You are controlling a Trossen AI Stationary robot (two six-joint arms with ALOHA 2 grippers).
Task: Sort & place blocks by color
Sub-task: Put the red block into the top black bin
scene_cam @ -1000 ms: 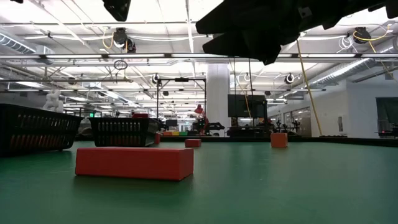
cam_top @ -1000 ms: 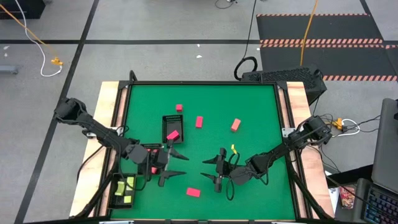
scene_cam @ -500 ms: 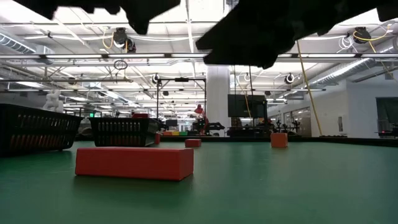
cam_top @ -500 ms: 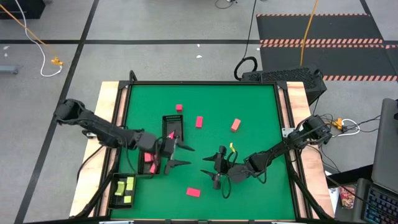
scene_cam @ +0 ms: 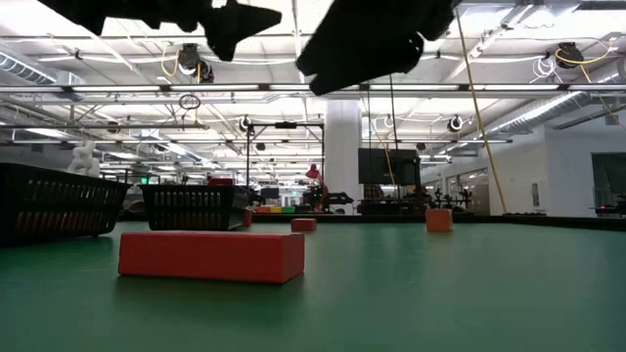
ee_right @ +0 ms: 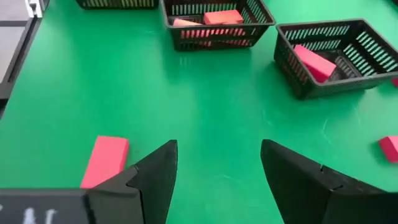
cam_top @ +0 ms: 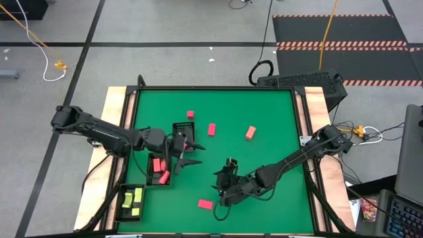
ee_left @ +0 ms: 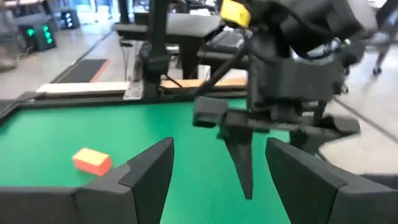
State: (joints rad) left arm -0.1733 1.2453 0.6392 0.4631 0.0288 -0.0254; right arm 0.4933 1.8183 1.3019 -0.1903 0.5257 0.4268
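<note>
Three red and salmon blocks are on the far half of the green mat (cam_top: pixel 190 114) (cam_top: pixel 211 129) (cam_top: pixel 250 132). A flat red bar (cam_top: pixel 205 204) lies near the near edge; it also shows as the red bar (ee_right: pixel 104 160) and the red bar (scene_cam: pixel 210 256). My left gripper (cam_top: pixel 195 153) (ee_left: pixel 219 149) is open and hovers beside the tray with a magenta block (cam_top: pixel 184 135). My right gripper (cam_top: pixel 217 186) (ee_right: pixel 219 149) is open, above the mat just to the far-right of the red bar.
Three black mesh trays stand on the left: one with yellow blocks (cam_top: pixel 132 201), one with salmon blocks (cam_top: pixel 158 170), and the one with the magenta block. The two grippers are close together over the mat's middle. Open mat lies to the right.
My left gripper has travelled toward the far edge, from beside the salmon tray to beside the tray with the magenta block. My right gripper has turned but hardly moved. No block has moved.
</note>
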